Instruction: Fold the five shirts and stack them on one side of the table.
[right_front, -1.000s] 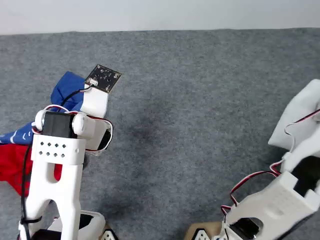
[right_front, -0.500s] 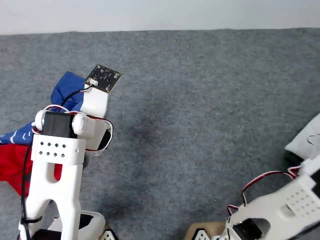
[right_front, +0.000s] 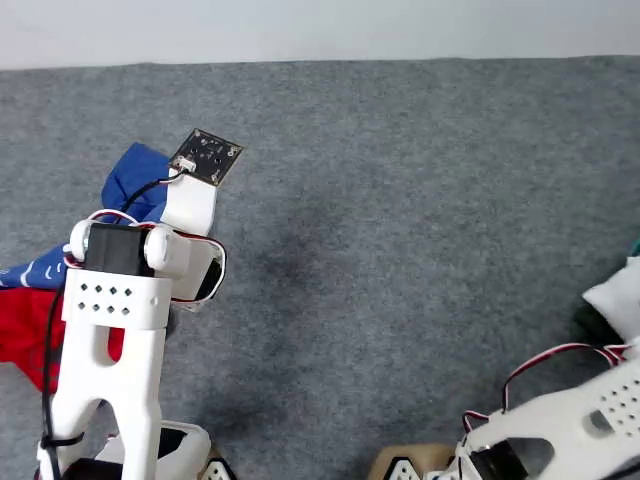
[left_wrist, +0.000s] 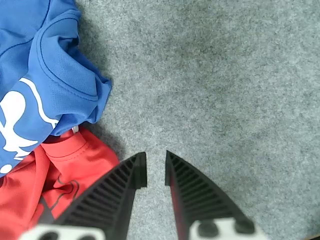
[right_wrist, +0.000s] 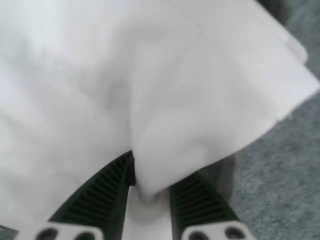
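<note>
The right gripper (right_wrist: 150, 186), clamped on the white shirt (right_wrist: 165, 85), has pulled it rightward

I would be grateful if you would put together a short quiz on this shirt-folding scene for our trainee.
1. True or false: the left gripper holds the blue shirt.
2. Which colour of shirt is the right gripper shut on? A red, B white, C blue.
3. Fill in: the red shirt lies right against the ___ shirt.

Key: 1 false, it holds nothing; 2 B, the white shirt; 3 blue.
</note>
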